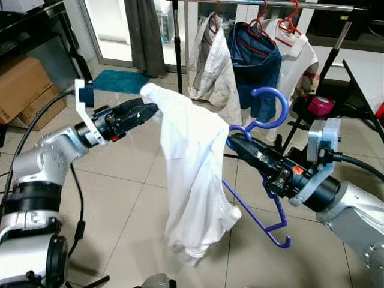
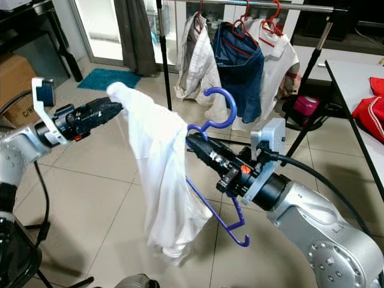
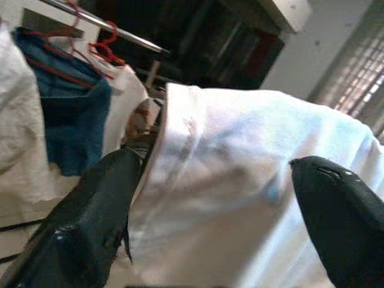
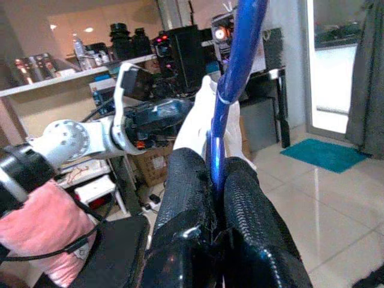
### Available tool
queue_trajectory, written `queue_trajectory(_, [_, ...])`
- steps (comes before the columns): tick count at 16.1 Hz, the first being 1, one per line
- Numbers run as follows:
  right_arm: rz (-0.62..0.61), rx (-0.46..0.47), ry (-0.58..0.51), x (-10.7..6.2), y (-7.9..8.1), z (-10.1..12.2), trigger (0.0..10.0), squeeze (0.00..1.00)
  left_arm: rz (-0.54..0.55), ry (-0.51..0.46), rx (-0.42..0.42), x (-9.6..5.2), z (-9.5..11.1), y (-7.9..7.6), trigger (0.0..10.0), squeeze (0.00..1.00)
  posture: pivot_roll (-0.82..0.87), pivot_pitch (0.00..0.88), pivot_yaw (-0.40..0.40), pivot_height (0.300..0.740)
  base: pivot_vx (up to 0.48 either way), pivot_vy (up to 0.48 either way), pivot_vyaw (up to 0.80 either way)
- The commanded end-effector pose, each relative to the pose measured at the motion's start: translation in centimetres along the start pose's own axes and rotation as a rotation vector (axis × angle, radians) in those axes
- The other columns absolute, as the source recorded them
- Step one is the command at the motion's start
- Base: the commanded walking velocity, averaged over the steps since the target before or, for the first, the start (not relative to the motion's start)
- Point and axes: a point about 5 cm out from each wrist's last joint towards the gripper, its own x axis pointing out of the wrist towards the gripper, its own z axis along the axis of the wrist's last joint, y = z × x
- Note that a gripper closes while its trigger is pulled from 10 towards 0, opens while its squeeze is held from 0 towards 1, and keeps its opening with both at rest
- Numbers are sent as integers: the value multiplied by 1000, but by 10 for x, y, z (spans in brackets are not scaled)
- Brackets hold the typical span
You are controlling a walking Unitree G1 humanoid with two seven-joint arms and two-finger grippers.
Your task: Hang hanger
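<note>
While three garments hang behind, right pincer clamps one blue hanger, left pincer open at one white shirt.

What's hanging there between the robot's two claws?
A white shirt, draped on the blue hanger. The left claw is open at its shoulder; the right claw grips the hanger's neck. Both eye views show it.

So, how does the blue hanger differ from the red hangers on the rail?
The blue hanger is held by the right gripper, tilted, away from the rail; the red hangers hang hooked on the rail. The blue hanger is partly inside a white shirt at the open left gripper; the red hangers carry hanging clothes. All have curved hooks.
</note>
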Motion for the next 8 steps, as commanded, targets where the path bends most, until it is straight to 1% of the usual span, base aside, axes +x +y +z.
queue_trajectory(1, [23, -14, -18, -2, 4, 6, 471, 0, -7, 20, -1, -1, 3, 1, 0, 0, -14, 0, 58, 740, 0, 0, 0])
queue_trajectory(5, [28, -8, -17, -3, 5, 6, 510, 0, -39, 21, -28, -3, 1, 1, 0, 0, -10, 0, 58, 740, 0, 0, 0])
queue_trajectory(6, [31, -8, -19, -2, 4, 6, 824, 0, -40, 18, -36, -5, 0, 2, 0, 0, -3, 0, 56, 740, 0, 0, 0])
queue_trajectory(8, [33, -6, -23, -2, 4, 6, 824, 0, -41, 24, -43, -7, -2, 2, 0, 0, -1, 0, 50, 740, 0, 0, 0])
